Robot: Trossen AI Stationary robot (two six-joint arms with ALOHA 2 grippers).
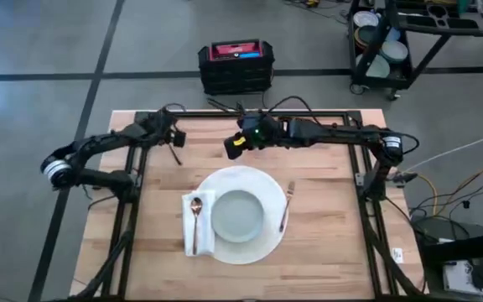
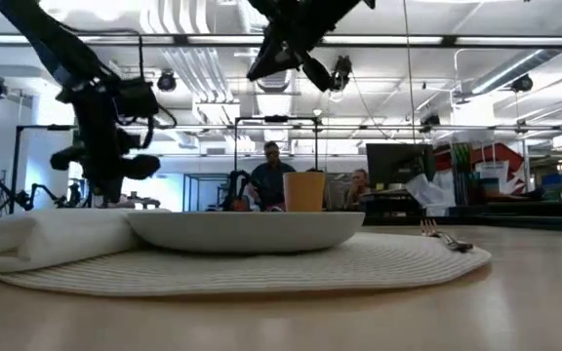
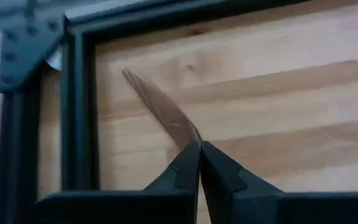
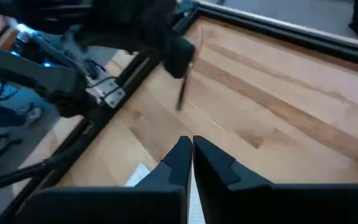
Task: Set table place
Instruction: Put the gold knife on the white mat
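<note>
The round white mat (image 1: 262, 239) lies on the wood table (image 1: 325, 243) with the grey-green plate (image 1: 240, 214) on it. A copper spoon (image 1: 195, 214) rests on a white napkin (image 1: 201, 226) at the plate's left, and a fork (image 1: 286, 205) lies at its right. An orange cup (image 2: 303, 191) stands beyond the plate. My left gripper (image 1: 173, 141), near the far left corner, is shut on a copper knife (image 3: 160, 109). My right gripper (image 4: 189, 144) hovers shut and empty above the table's far middle, by the cup (image 1: 235, 144). My left gripper pinches the knife (image 3: 188, 138) partway along its length between its two fingertips. The knife lies across the fingertips, roughly level with the table. I cannot tell whether it touches the wood.
A black frame rail (image 3: 79, 112) runs round the table, close beside the knife. A black crate (image 1: 236, 65) stands on the floor beyond the far edge, a cart (image 1: 392, 42) at the back right. People sit in the room behind (image 2: 273, 180). Bare wood lies right of the fork.
</note>
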